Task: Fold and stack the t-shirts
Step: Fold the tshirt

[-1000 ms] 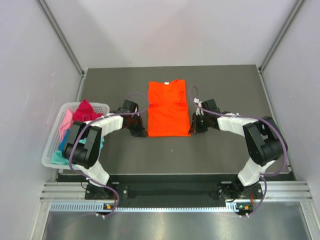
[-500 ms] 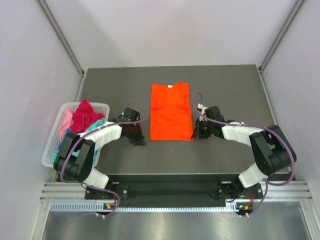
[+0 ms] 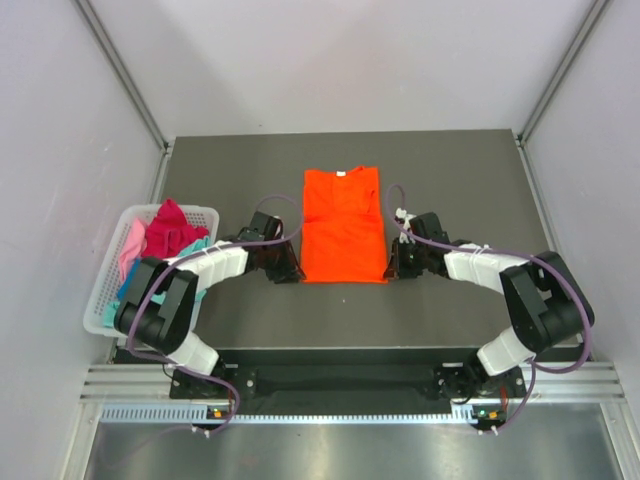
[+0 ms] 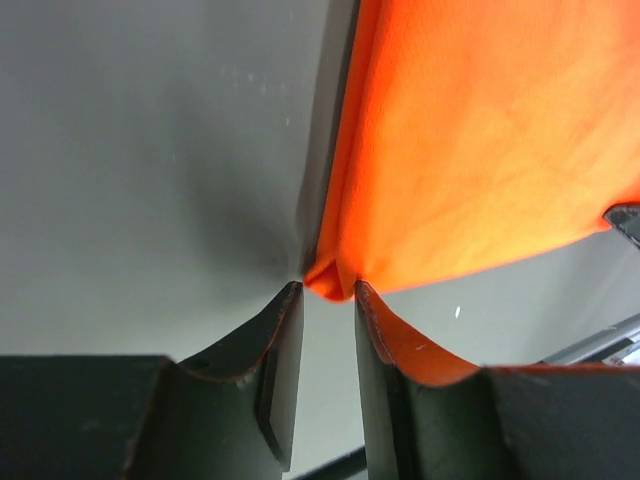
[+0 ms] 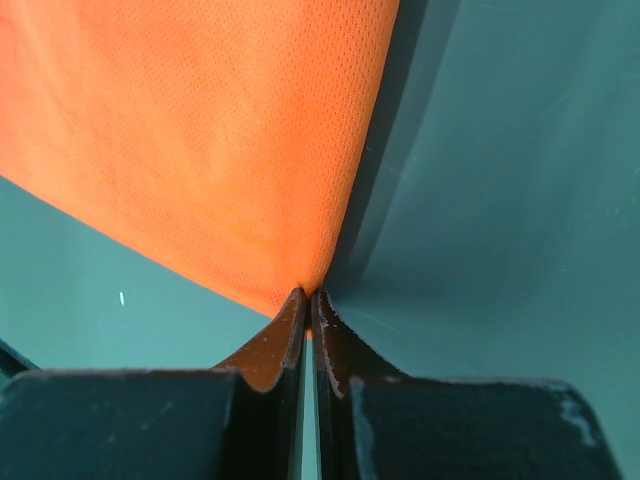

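Observation:
The bright orange t-shirt (image 3: pixel 343 225) lies folded into a narrow rectangle on the dark table, collar at the far end. My left gripper (image 3: pixel 288 270) is at its near left corner. In the left wrist view the jaws stand a little apart, with the bunched corner of the orange shirt (image 4: pixel 330 283) between the fingertips (image 4: pixel 290 300). My right gripper (image 3: pixel 392 268) is at the near right corner. In the right wrist view its jaws are pinched shut on the corner of the orange shirt (image 5: pixel 305 285). Magenta (image 3: pixel 172 228), pale pink (image 3: pixel 133 245) and teal (image 3: pixel 120 312) shirts lie in the basket.
A white lattice basket (image 3: pixel 108 270) stands at the table's left edge, just left of my left arm. Grey walls enclose the table on the left, right and far sides. The dark table top (image 3: pixel 450 180) stretches around the shirt.
My left gripper, which had drawn back left off the shirt, has moved right to the near left corner. The right gripper has kept its hold. The shirt has shifted slightly right since a second ago.

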You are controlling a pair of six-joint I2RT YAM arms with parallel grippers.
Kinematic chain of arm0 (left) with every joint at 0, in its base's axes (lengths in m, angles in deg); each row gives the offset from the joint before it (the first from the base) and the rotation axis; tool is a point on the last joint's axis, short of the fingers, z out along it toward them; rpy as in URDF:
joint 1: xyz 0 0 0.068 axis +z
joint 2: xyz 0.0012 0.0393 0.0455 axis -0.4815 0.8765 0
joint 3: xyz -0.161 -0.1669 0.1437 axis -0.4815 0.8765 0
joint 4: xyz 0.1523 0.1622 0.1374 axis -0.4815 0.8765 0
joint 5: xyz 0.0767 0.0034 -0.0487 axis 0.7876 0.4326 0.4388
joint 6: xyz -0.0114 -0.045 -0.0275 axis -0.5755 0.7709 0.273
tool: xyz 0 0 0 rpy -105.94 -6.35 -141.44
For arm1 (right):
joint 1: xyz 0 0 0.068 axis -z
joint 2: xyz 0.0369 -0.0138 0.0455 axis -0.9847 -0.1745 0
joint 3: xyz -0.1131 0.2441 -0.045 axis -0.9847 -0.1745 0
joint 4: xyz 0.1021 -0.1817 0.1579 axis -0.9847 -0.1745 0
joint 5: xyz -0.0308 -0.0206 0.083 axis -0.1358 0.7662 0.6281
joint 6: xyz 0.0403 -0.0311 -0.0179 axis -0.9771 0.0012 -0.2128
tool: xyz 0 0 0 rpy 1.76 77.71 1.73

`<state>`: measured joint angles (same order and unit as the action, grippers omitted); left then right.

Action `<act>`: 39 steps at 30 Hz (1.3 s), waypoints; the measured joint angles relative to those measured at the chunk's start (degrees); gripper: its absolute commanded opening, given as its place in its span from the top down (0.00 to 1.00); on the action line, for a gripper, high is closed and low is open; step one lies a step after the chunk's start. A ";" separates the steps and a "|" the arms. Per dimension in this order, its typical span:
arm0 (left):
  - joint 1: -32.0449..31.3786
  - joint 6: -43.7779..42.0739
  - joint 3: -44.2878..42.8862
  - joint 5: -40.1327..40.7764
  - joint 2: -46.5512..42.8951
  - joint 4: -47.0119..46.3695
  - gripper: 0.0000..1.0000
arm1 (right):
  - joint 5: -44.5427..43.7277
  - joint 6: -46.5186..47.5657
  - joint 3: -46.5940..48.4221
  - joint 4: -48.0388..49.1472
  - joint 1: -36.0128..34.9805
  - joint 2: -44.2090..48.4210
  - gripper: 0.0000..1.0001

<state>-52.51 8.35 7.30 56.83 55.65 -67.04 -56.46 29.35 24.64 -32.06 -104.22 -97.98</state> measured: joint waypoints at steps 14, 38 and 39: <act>-0.57 1.18 -0.17 0.15 2.78 -1.81 1.00 | -0.59 -0.63 -0.15 -2.69 -0.28 1.31 1.00; -5.62 -1.18 -22.49 11.80 3.30 13.68 0.83 | -8.37 -1.18 8.00 -13.62 -1.38 6.69 0.85; -5.62 -1.73 -24.22 11.65 5.16 13.20 0.83 | -8.59 -0.96 9.99 -13.31 -1.38 5.20 0.86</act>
<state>-58.12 6.62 -16.92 68.48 60.80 -53.84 -65.05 28.39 34.63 -45.37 -105.60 -92.78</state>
